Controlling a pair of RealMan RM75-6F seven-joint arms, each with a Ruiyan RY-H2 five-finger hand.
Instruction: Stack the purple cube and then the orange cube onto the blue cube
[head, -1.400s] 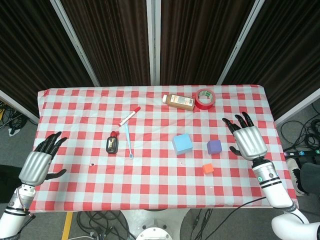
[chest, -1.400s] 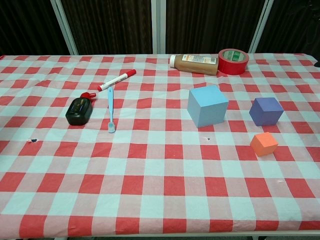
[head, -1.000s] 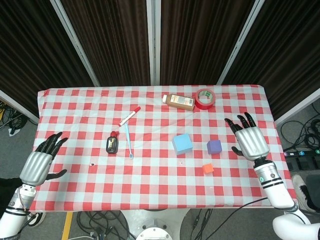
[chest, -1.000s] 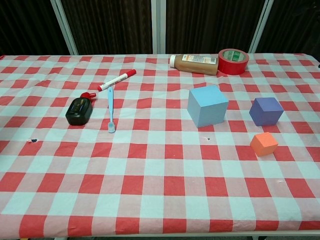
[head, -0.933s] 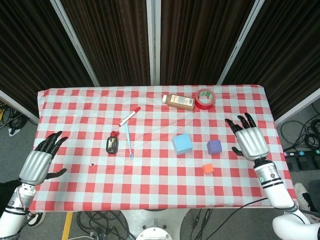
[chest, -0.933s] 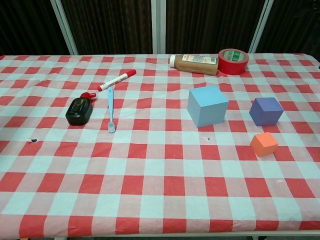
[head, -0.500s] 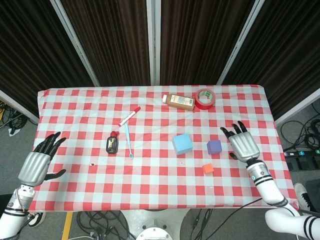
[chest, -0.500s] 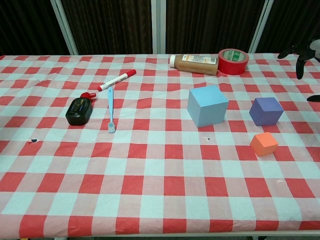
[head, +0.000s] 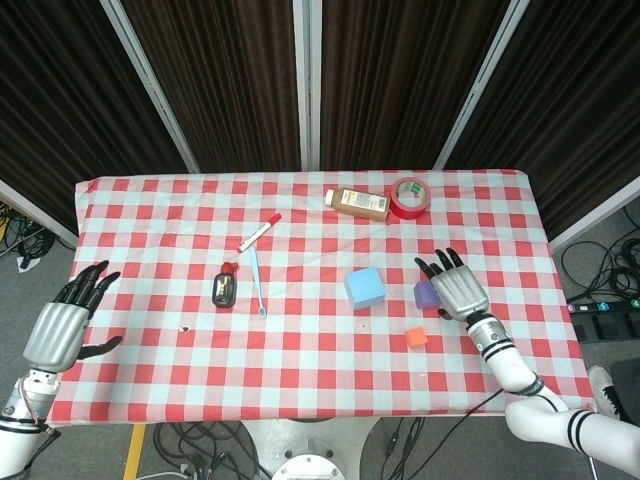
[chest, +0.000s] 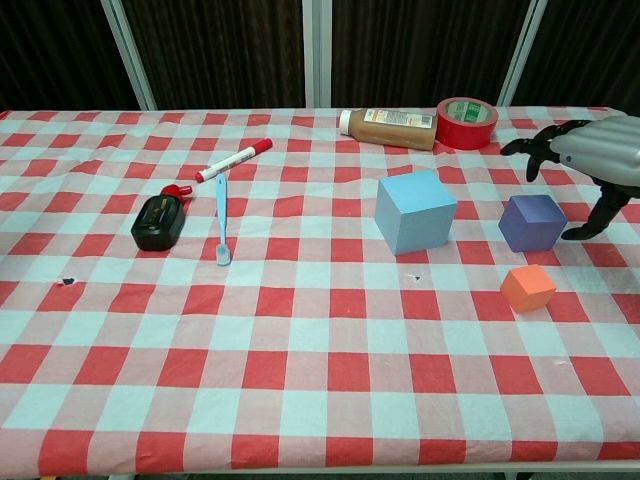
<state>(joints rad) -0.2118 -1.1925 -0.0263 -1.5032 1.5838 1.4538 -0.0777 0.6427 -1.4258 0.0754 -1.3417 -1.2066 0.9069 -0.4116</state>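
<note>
The blue cube (head: 365, 288) (chest: 415, 212) stands on the checked cloth right of centre. To its right sits the smaller purple cube (chest: 531, 222), partly hidden in the head view (head: 424, 295) by my right hand (head: 456, 288) (chest: 590, 155). That hand hovers just above and to the right of the purple cube, fingers spread, holding nothing. The small orange cube (head: 416, 338) (chest: 528, 287) lies in front of the purple one. My left hand (head: 62, 325) hangs open off the table's left edge, seen only in the head view.
A brown bottle (chest: 390, 126) lying on its side and a red tape roll (chest: 466, 122) sit at the back. A red marker (chest: 234, 160), a light-blue toothbrush (chest: 222, 220) and a black object with a red cap (chest: 159, 220) lie on the left half.
My right hand has come down beside the purple cube. The left hand drifted slightly outward. The cubes stayed put.
</note>
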